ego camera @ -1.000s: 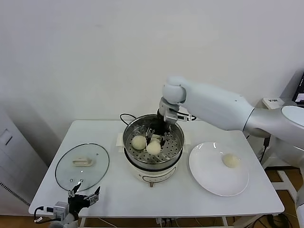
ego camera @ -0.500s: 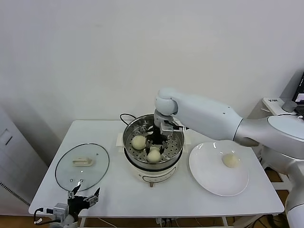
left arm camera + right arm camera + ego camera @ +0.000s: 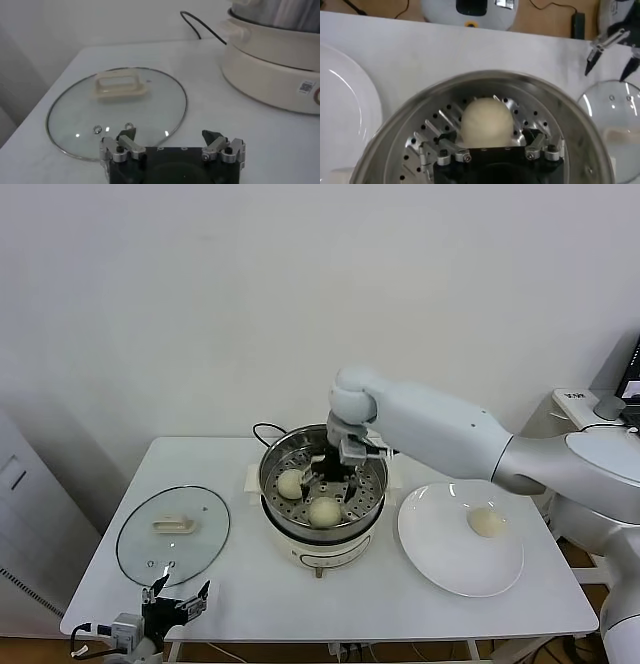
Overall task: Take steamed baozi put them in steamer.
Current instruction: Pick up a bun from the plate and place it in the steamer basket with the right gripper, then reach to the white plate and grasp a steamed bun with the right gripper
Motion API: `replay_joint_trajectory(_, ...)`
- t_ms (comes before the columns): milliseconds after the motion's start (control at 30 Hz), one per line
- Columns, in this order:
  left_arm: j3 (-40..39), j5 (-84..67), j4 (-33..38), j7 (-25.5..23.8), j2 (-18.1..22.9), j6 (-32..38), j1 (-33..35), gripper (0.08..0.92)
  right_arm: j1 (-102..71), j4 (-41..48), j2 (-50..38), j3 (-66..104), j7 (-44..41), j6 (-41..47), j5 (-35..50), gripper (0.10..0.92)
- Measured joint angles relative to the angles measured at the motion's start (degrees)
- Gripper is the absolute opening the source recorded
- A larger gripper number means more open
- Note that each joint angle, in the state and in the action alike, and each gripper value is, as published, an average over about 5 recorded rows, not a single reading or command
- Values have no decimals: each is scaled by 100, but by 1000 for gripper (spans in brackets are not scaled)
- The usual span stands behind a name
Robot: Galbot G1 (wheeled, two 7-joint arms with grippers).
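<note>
Right gripper (image 3: pixel 333 474) is inside the steamer (image 3: pixel 372 452), jaws spread and clear of the bun (image 3: pixel 486 121) resting on the perforated floor. Best to lift straight up, without nudging either bun. Head view shows one baozi (image 3: pixel 486 522) left on the plate (image 3: pixel 440 569) (wrist view doesn't). Left gripper (image 3: pixel 172 143) idles open beside the lid (image 3: pixel 75 112).

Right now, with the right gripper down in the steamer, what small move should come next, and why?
Probably lift the right gripper straight up out of the steamer: its jaws stand open, the baozi rests on the perforated floor, and one more bun waits on the plate.
</note>
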State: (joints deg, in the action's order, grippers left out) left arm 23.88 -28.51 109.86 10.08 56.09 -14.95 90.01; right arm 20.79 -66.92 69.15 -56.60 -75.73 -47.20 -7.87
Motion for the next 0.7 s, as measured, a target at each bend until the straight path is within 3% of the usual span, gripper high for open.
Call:
replay_joint_trajectory(467,39,-14,41,3,-8,-11,-24,823,773,776,-1080,-251,102,36,1038,823)
replay_joint_trajectory(700,37,-32,58,7,-10,-28,-54,823,838,1143,-1703,-521,70,907,1336,823)
